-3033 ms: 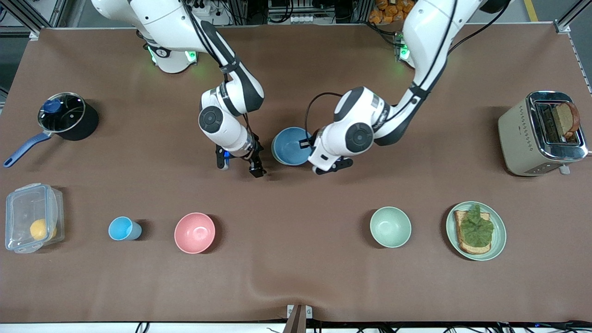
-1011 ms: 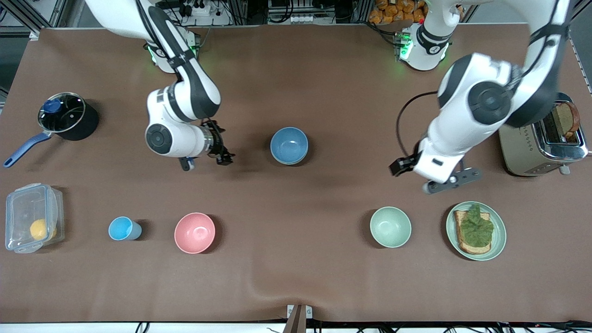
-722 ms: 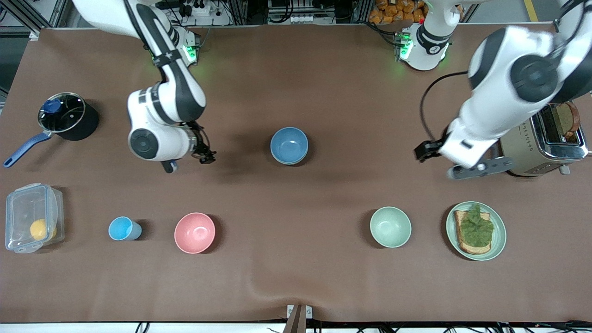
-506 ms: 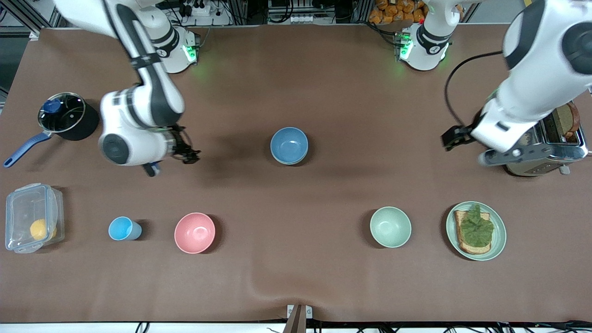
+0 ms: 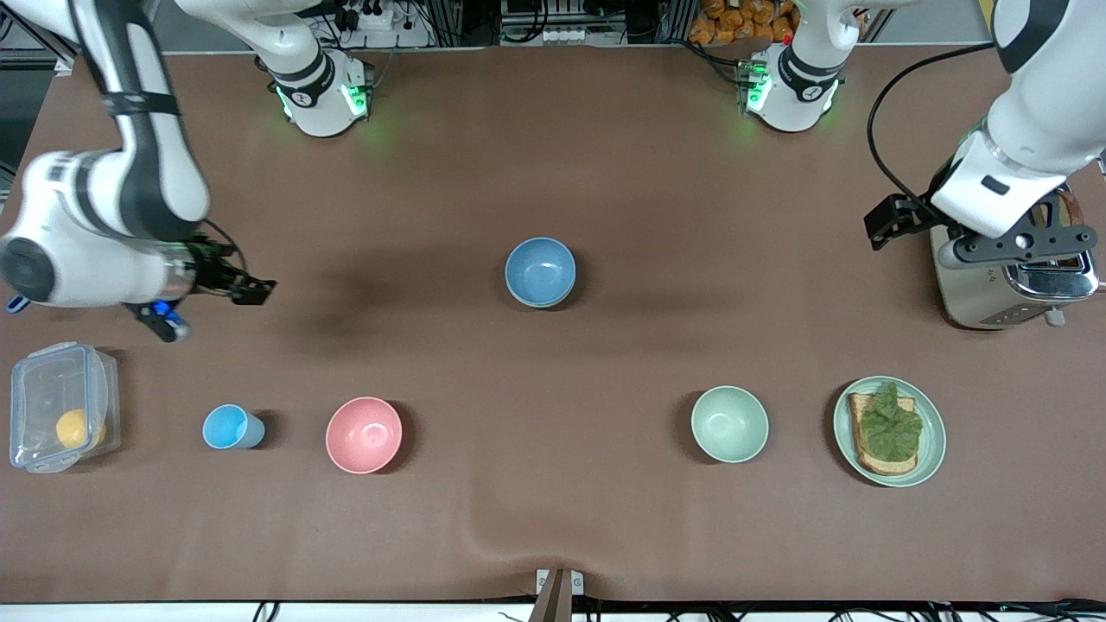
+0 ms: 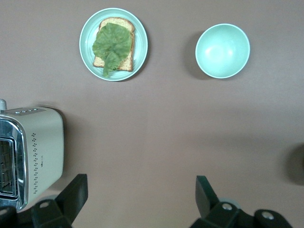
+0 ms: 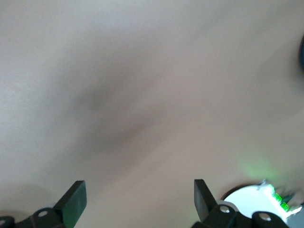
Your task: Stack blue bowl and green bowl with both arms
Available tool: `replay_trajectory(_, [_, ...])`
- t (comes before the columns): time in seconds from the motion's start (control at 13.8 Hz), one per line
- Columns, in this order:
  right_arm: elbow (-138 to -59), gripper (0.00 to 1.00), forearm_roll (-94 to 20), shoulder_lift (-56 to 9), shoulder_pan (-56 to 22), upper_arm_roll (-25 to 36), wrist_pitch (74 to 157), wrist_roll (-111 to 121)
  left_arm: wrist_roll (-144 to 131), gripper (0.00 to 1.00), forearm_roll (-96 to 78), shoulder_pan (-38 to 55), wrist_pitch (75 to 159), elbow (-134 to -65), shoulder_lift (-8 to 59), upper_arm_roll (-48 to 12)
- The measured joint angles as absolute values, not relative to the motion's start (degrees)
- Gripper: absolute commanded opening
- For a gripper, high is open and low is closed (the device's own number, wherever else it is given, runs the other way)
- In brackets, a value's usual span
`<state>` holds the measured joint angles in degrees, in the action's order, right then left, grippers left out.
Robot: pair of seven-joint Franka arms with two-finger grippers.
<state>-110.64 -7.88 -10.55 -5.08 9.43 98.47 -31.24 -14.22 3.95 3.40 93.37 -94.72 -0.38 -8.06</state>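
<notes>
The blue bowl (image 5: 540, 270) stands upright at mid-table, with a second rim line just under its own. No dull sage green bowl shows on its own in any view. My left gripper (image 5: 888, 223) is open and empty, up in the air over the table beside the toaster (image 5: 1011, 276); its fingers frame bare cloth in the left wrist view (image 6: 141, 190). My right gripper (image 5: 252, 290) is open and empty, over the table toward the right arm's end, well away from the blue bowl; its wrist view (image 7: 138, 192) shows blurred cloth and a white arm base with green lights.
A pale mint-green bowl (image 5: 729, 423) and a green plate with toast (image 5: 889, 430) lie nearer the camera; both show in the left wrist view, the bowl (image 6: 222, 50) and the plate (image 6: 113, 43). A pink bowl (image 5: 364, 434), light-blue cup (image 5: 229, 427) and clear box (image 5: 60, 406) lie toward the right arm's end.
Both arms have swung away from the blue bowl, each toward its own end of the table and upward. The blue bowl has stayed in place.
</notes>
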Motion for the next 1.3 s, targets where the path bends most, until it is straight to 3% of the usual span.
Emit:
replay_trajectory(0.43, [-106.49, 1.0, -5.2, -3.81, -0.34, 3.23, 98.05, -22.14, -4.84, 1.0, 3.06, 1.45, 91.82, -94.36, -1.66, -6.99])
replay_trajectory(0.79, [-95.87, 1.0, -4.28, 2.28, -0.03, -0.08, 94.54, -21.94, -2.81, 1.0, -0.85, -3.05, 88.89, -90.59, -2.68, -5.8])
replay_trajectory(1.01, [-92.83, 1.0, -3.49, 3.95, 2.92, -4.78, 92.42, -21.91, -0.89, 1.0, -0.86, -3.54, 87.81, -90.52, -2.59, -5.58])
replay_trajectory(1.3, [-88.05, 1.0, -3.08, 4.25, 2.84, -4.74, 89.55, -21.1, -2.99, 1.0, -0.86, -3.59, 87.63, -90.61, -2.12, -5.62])
